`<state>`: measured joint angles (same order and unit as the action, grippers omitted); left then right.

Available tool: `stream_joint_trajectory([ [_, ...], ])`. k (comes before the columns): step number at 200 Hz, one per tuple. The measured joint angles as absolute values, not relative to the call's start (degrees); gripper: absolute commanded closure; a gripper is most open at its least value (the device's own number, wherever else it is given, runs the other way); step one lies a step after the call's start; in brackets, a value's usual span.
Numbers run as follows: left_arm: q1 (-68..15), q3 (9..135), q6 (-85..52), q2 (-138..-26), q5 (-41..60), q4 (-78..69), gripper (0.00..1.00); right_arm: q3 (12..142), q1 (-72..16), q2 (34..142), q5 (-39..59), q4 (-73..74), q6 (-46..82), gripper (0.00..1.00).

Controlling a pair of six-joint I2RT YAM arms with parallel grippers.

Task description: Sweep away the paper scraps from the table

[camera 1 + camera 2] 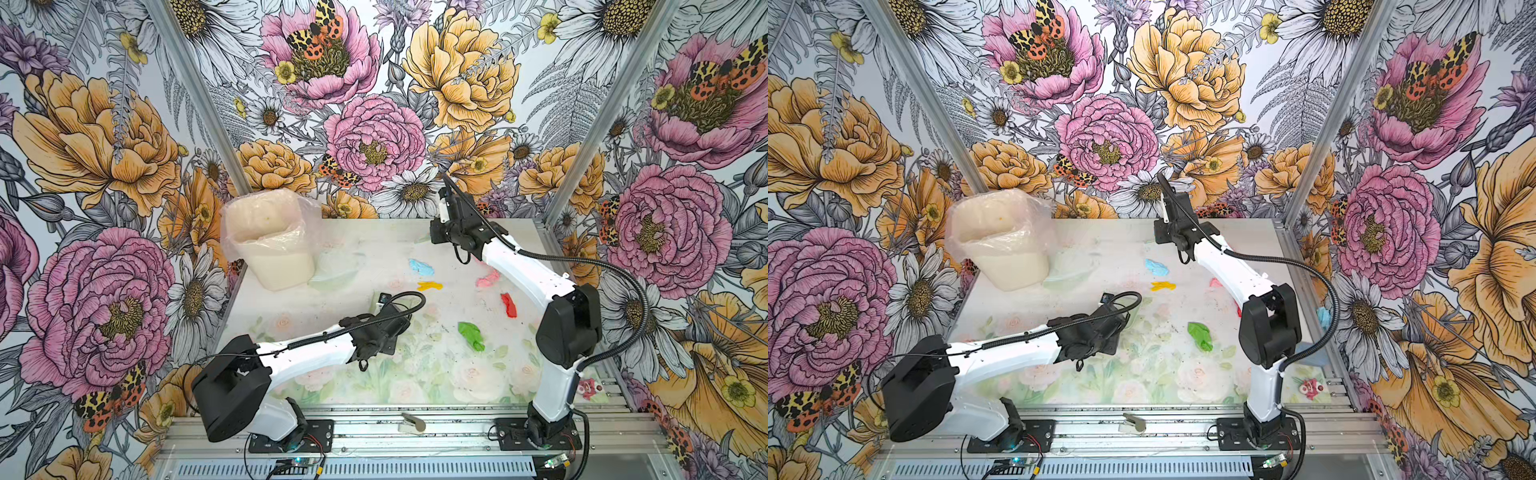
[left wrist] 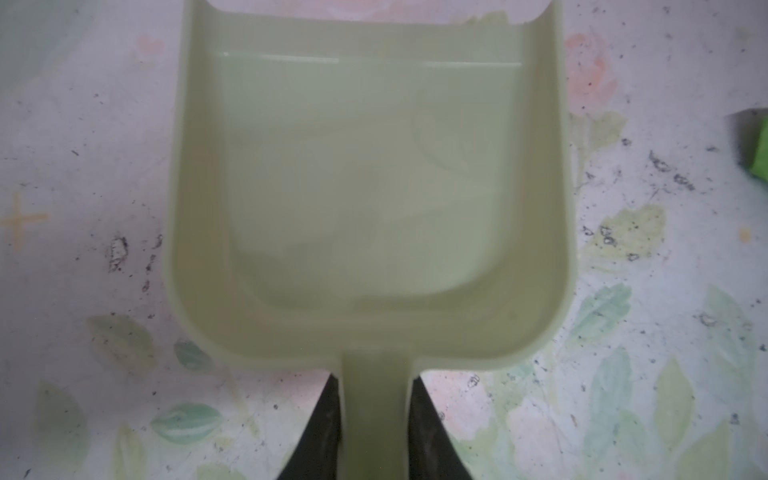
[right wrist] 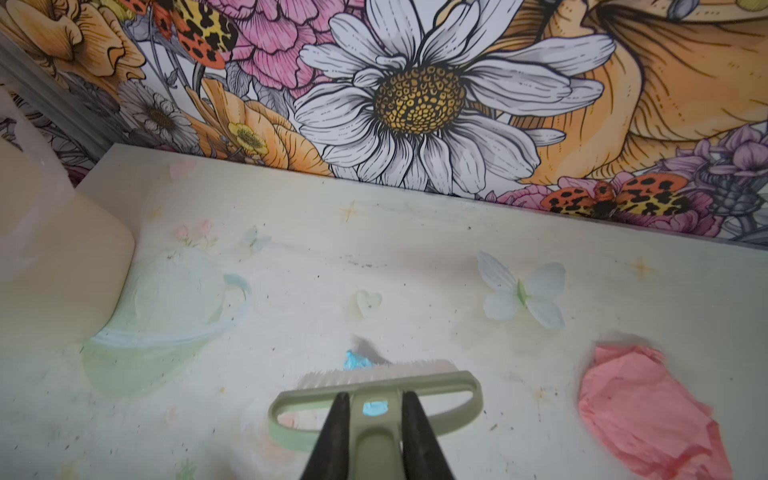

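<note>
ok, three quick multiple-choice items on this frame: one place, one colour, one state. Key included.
1. The bin stands on the table at:
A) the far left
B) the near right
C) the centre

2. The scrap nearest the brush is:
A) red
B) blue
C) green

3. The dustpan is:
A) holding scraps
B) empty
C) upside down

Key:
1 A, both top views show it in the far left corner.
2 B, blue shows just past the bristles in the right wrist view.
3 B, its inside is bare in the left wrist view.
</note>
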<state>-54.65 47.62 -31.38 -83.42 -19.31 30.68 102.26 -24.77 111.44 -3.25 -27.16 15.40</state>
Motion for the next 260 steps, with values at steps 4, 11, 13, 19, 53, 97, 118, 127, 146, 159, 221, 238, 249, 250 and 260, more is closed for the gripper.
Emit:
stream_joint_trajectory([
  [4, -55.1, 47.9, -31.4, -84.1, -19.3, 30.6, 1.00, 103.1, -24.8, 112.6, -3.3, -26.8, 15.4, 1.00],
  [11, -55.9, 48.4, -31.4, -85.1, -19.3, 30.6, 1.00, 104.5, -24.7, 114.5, -3.3, -26.7, 15.6, 1.00],
  [13, -56.1, 48.5, -31.4, -85.4, -19.3, 30.7, 1.00, 104.9, -24.7, 115.1, -3.3, -26.7, 15.6, 1.00],
  [19, -56.7, 48.9, -31.4, -86.2, -19.2, 30.7, 1.00, 106.0, -24.7, 116.8, -3.2, -26.7, 15.8, 1.00],
  [53, -58.9, 52.1, -31.0, -90.9, -18.6, 30.6, 1.00, 108.2, -24.7, 123.0, -2.9, -26.7, 15.7, 1.00],
  [97, -59.5, 55.2, -30.1, -95.1, -17.5, 30.6, 1.00, 107.6, -24.7, 124.9, -1.6, -26.9, 14.2, 1.00],
  [118, -59.5, 56.1, -30.0, -95.5, -17.5, 30.6, 1.00, 104.5, -24.7, 124.4, -1.0, -26.2, 13.5, 1.00],
  [127, -59.5, 56.5, -30.0, -95.8, -17.5, 30.6, 1.00, 102.1, -24.7, 123.8, -1.0, -25.9, 13.0, 1.00],
  [146, -59.5, 57.5, -29.8, -96.7, -17.3, 30.5, 1.00, 97.3, -24.7, 120.5, -0.6, -24.9, 13.0, 1.00],
  [159, -59.5, 58.0, -29.6, -97.6, -17.3, 30.4, 1.00, 93.2, -24.9, 117.8, -0.3, -25.0, 13.0, 1.00],
  [221, -59.5, 59.2, -29.4, -99.2, -16.9, 30.1, 1.00, 81.4, -27.5, 107.2, 0.9, -25.9, 16.4, 1.00],
  [238, -59.5, 59.2, -29.4, -99.2, -16.8, 30.2, 1.00, 79.7, -27.9, 105.1, 0.9, -26.3, 17.6, 1.00],
  [249, -59.5, 59.2, -29.4, -99.2, -16.7, 30.1, 1.00, 79.2, -28.2, 104.2, 0.5, -26.5, 18.0, 1.00],
  [250, -59.5, 59.2, -29.4, -99.2, -16.7, 30.1, 1.00, 79.2, -28.2, 104.0, 0.4, -26.5, 18.0, 1.00],
  [260, -59.5, 59.2, -29.4, -99.2, -16.5, 30.1, 1.00, 79.1, -28.3, 103.3, -1.2, -26.7, 18.8, 1.00],
])
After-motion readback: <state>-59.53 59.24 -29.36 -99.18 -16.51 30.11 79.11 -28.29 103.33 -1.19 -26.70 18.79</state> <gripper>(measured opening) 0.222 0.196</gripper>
